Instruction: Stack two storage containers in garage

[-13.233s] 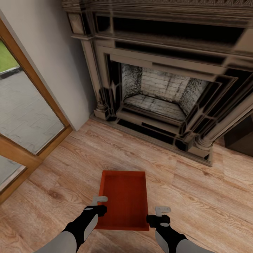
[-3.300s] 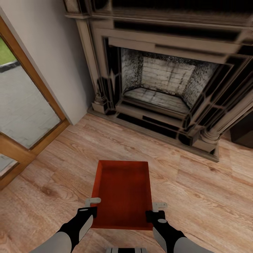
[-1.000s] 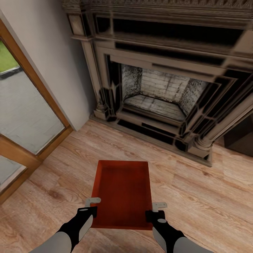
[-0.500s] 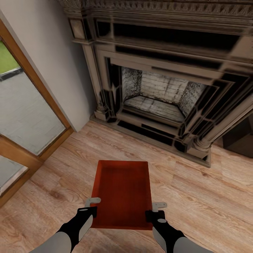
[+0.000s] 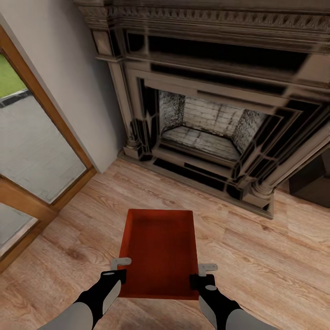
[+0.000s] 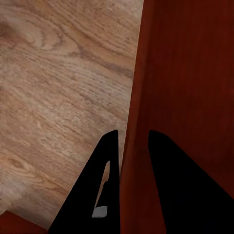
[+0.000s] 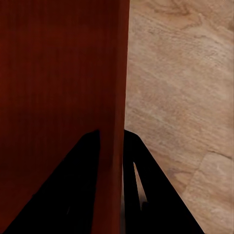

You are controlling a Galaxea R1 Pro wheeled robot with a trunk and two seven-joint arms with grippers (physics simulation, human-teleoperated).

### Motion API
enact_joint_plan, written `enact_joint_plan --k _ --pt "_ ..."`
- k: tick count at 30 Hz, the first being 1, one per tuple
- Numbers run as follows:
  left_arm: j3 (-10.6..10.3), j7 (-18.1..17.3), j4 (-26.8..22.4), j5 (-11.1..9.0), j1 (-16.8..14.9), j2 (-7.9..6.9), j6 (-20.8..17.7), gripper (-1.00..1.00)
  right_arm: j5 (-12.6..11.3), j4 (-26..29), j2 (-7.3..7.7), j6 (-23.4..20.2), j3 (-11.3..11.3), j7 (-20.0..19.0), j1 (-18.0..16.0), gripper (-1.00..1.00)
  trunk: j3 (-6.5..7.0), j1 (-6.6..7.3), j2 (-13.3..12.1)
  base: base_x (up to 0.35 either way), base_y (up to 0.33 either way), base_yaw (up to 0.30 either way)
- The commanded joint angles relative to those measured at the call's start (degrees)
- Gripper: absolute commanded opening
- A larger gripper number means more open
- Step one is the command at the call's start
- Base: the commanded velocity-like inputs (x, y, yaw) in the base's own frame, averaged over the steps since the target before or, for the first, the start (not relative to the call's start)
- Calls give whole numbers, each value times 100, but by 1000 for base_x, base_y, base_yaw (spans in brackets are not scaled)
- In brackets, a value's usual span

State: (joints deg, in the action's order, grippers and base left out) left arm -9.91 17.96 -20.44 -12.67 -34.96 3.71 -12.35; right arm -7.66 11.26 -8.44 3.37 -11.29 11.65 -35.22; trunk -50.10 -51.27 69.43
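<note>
One red-orange storage container (image 5: 158,252) hangs level above the light wood-plank floor (image 5: 266,261) of the living room, held between both arms. My left gripper (image 5: 122,271) is shut on its left wall near the close end, the wall (image 6: 134,97) pinched between the black fingers (image 6: 105,161). My right gripper (image 5: 198,275) is shut on the right wall (image 7: 117,73) in the same way. The container is empty inside (image 7: 53,68). The second container is out of view.
An ornate stone fireplace (image 5: 206,123) stands straight ahead. A wood-framed glass door (image 5: 32,151) runs along the left beside a beige wall (image 5: 59,55). A dark object (image 5: 314,181) sits at the right edge. A red sliver (image 6: 9,223) of unclear origin shows in the left wrist view.
The head view has tilted up slightly, bringing more of the mantel into view. The container and both grippers hold the same place. Since 13 seconds ago the container has come up off the floor.
</note>
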Motion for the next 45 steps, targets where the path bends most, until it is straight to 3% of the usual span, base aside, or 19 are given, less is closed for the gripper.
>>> enact_joint_plan --k 1,7,45 --pt "-11 68 -22 54 -2 -2 -39 -100 -92 -12 -5 16 -22 31 -3 -100 15 23 -39 0 0 0" --pt "-11 68 -22 54 -2 -2 -39 -100 -120 -10 -10 11 -16 30 -2 -100 123 154 -280 0 0 0" --pt "0 68 -70 36 -1 -11 -30 -100 -148 -45 5 41 2 39 -3 -100 433 154 -280 0 0 0"
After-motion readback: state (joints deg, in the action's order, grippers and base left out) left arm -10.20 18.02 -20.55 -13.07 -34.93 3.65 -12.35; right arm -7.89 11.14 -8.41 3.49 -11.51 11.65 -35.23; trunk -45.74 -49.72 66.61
